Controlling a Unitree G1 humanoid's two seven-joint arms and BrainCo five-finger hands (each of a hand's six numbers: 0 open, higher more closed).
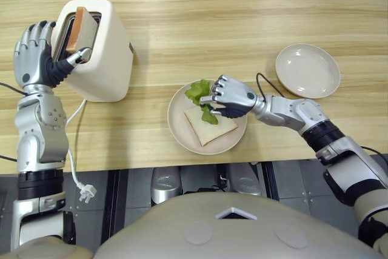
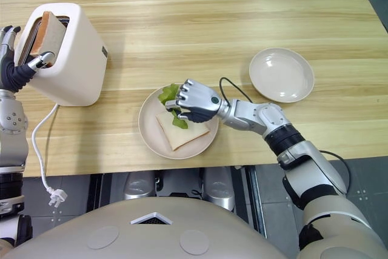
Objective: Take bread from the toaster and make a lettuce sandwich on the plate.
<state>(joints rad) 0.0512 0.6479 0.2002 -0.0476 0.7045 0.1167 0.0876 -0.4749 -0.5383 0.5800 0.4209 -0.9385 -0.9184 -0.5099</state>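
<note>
left eye view: right hand [image 1: 233, 96] pinches lettuce [image 1: 196, 91] over bread [image 1: 211, 129] on plate [image 1: 178, 128]; left hand [image 1: 35, 53] at toaster [image 1: 108, 59], grip unclear.

Bread slice [image 1: 82, 27] stands in toaster [image 1: 113, 56]; 2nd slice [image 1: 210, 130] lies on plate [image 1: 176, 121], lettuce held above it.

A long wooden table [image 1: 230, 22] with pale boards runs across the whole picture. A cream toaster [image 1: 106, 59] stands on it at the upper left. Its white cord [image 1: 71, 150] runs over the wood and drops off the near edge at the lower left. A round tan plate [image 1: 177, 127] sits at the lower middle, close to that edge. A smaller white plate [image 1: 308, 70] sits to the right, well apart from the toaster.
</note>
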